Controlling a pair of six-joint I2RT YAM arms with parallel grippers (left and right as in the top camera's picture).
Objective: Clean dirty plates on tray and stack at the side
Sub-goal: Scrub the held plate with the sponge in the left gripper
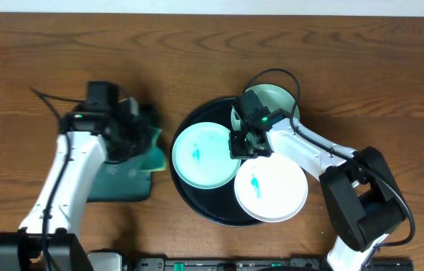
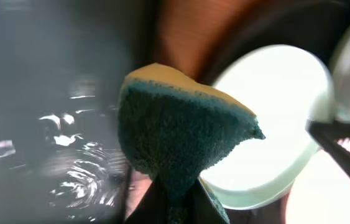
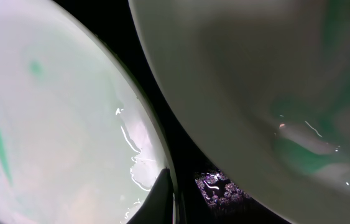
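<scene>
Plates (image 1: 205, 154) lie on the tray (image 1: 212, 205); smaller tray (image 1: 121, 184) sits left.

You can't see most of the rear mint plate (image 1: 281, 98) beneath the right arm (image 1: 302, 147); the left arm (image 1: 76, 162) covers the green tray's (image 1: 125, 184) far half.

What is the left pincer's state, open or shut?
Shut on the sponge: the left pincer pinches its lower corner in the wrist view.
</scene>
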